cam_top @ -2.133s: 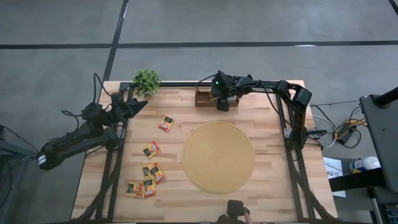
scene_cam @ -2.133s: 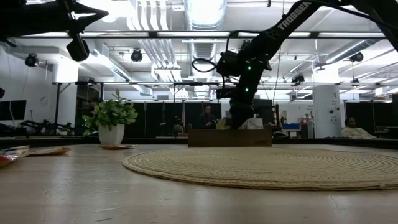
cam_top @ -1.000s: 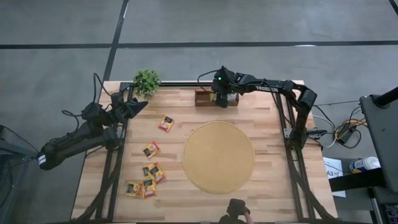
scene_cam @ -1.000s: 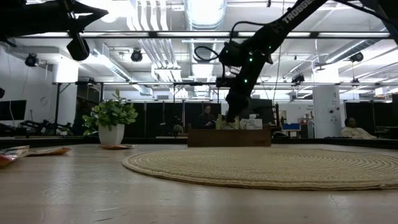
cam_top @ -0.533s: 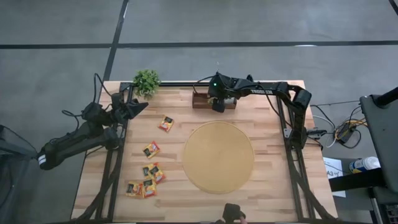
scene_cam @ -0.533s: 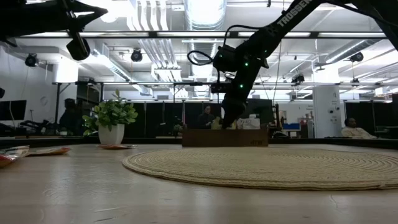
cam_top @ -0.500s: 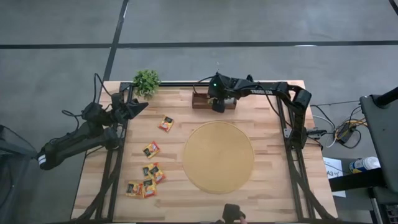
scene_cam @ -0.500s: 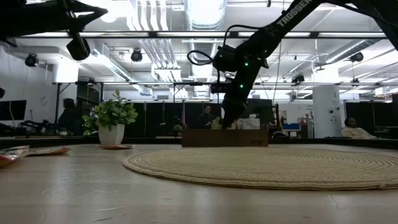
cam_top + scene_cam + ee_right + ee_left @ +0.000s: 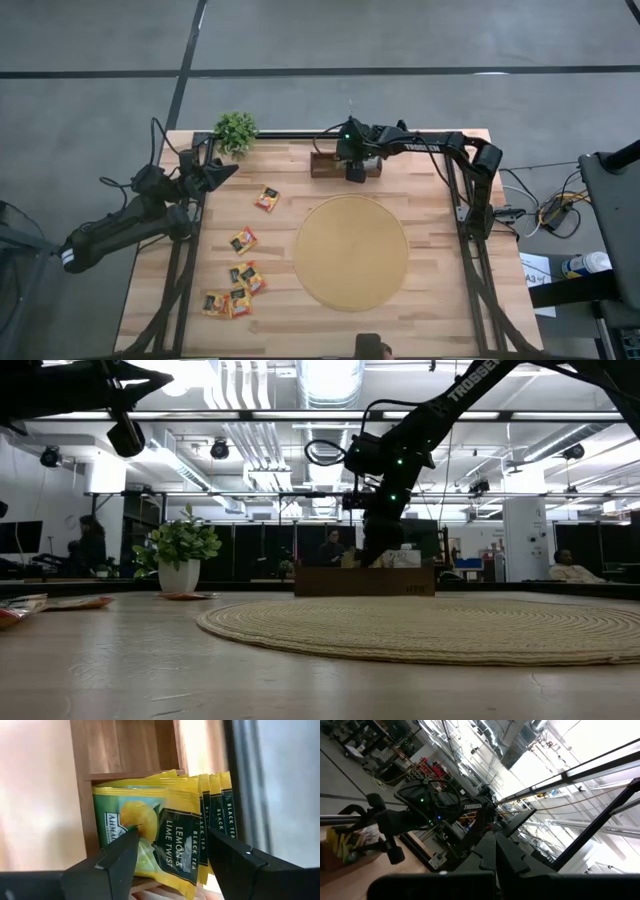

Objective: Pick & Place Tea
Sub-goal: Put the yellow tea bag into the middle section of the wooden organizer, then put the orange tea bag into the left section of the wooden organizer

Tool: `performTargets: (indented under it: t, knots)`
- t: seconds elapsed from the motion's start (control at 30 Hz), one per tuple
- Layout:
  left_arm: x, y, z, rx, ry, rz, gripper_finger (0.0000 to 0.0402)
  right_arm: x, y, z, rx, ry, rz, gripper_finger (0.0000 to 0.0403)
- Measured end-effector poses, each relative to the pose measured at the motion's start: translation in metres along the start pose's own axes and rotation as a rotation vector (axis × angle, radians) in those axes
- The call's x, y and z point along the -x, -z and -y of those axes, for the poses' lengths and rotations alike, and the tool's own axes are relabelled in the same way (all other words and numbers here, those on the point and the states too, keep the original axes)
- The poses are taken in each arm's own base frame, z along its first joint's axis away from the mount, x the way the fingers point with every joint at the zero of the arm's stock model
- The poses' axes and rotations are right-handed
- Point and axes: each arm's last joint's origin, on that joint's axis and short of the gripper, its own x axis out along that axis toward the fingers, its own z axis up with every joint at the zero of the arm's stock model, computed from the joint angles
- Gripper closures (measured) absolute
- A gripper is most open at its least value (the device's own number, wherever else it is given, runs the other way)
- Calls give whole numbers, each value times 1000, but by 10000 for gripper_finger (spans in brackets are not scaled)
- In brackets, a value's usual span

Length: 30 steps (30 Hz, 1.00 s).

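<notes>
— While the right gripper [image 9: 172, 851] hangs over the wooden tray [image 9: 327, 163] at the table's [image 9: 440, 300] far edge, how do its fingers stand?

— Partly open, with nothing between them. One dark finger [image 9: 117, 851] shows at each side of a row of yellow-green sachets [image 9: 165, 832] standing on edge in a tray compartment; the nearest sachet face lies in the gap ahead of the tips. Whether a tip touches the paper cannot be told.

— What are those sachets like?

— Flat, square, glossy paper, with a lemon picture and a dark label reading "Lemon & Lime Twist"; the ones behind show "Black Tea" on their edges. The tray walls are smooth brown wood with visible grain.

— And the rest of the tea?

— Well apart from those fingers, loose on the pale plank table: orange-red and yellow packets [image 9: 234, 290] lying flat, most in a cluster near the front-left corner, one alone [image 9: 266, 198] nearer the tray. A round woven tan mat [image 9: 351, 252] lies between tray and front edge, bare.

— The left gripper [image 9: 224, 168]?

— Closed, empty, raised at the table's left edge near a small potted plant [image 9: 236, 130].
</notes>
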Motion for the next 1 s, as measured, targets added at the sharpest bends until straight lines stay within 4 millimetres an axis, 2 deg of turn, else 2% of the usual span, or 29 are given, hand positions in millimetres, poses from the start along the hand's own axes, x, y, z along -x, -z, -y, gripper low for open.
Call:
performTargets:
  t: [0.23,0.57,0.73,1.0]
  knots:
    - [0,0,0,0,0,0,401,1,-6,-7,-55,-127,84,177]
    - [0,0,0,-3,0,0,401,5,-5,-6,-95,-101,64,177]
    - [0,0,0,-5,0,0,401,20,-8,-3,-112,-95,93,177]
    - [0,0,0,36,-2,-2,401,55,-13,4,-184,-65,185,177]
